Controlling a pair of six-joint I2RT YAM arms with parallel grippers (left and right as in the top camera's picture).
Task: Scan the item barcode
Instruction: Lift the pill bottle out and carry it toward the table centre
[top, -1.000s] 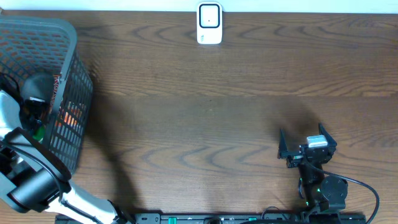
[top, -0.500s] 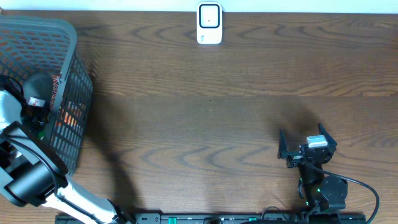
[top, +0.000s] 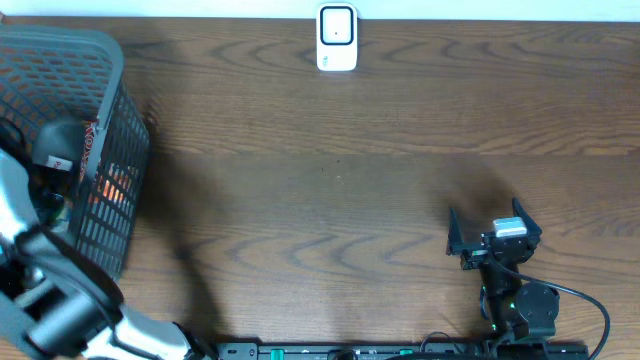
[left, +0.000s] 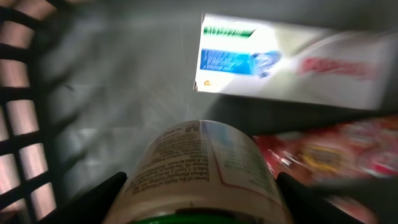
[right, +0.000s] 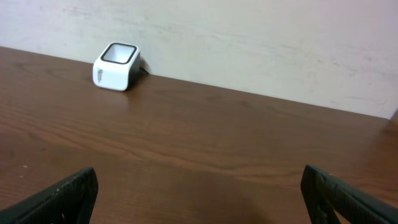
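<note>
Inside the grey mesh basket (top: 112, 70) at the far left, my left gripper (left: 202, 200) is shut on a cream bottle (left: 205, 158) with a printed label and a green cap. Its black fingers (left: 106, 196) press both sides of the bottle. From overhead the left gripper (top: 52, 165) sits low in the basket and the bottle is mostly hidden under it. The white barcode scanner (top: 337, 38) stands at the table's far edge, also visible as the scanner (right: 115, 66) in the right wrist view. My right gripper (top: 493, 232) rests open near the front right, nothing between its jaws.
In the basket lie a white box with blue and green print (left: 292, 59) and a red packet (left: 323, 155) beside the bottle. Basket walls (left: 18, 124) close in on the left. Bare brown tabletop (top: 330, 180) spans between basket, scanner and right arm.
The left jaws have closed in onto the bottle, and the left arm has shifted slightly inside the basket. The right arm has not moved.
</note>
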